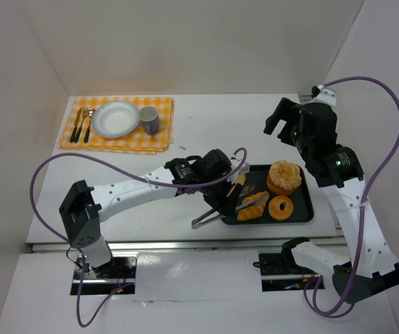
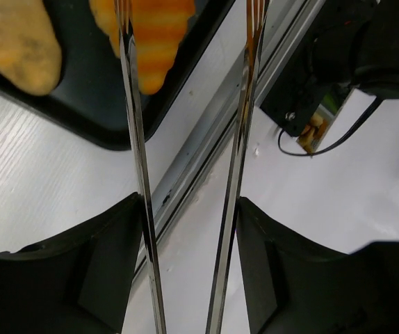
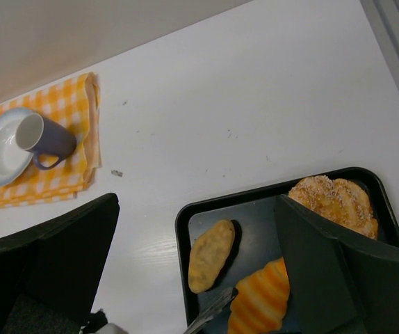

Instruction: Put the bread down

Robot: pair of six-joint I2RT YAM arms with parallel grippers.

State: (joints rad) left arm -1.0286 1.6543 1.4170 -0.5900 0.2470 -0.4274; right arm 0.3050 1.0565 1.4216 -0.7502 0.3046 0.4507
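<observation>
The bread, a small orange-brown glazed doughnut (image 1: 281, 207), lies at the near right of the black tray (image 1: 304, 217). It does not show in either wrist view. My left gripper (image 1: 217, 209) (image 2: 189, 264) is part open around metal tongs (image 1: 206, 220) (image 2: 135, 139). The two blades stand apart, with their tips at the striped croissant (image 1: 252, 207) (image 2: 151, 35), left of the doughnut. My right gripper (image 1: 277, 118) (image 3: 196, 264) is open and empty, raised behind the tray.
The tray also holds a round sesame bun (image 1: 284, 177) (image 3: 331, 202) and an oval pale roll (image 2: 15, 42) (image 3: 211, 255). A yellow checked cloth (image 1: 161, 136) at the far left carries a white plate (image 1: 115, 120), a mug (image 1: 149, 120) and cutlery (image 1: 81, 125).
</observation>
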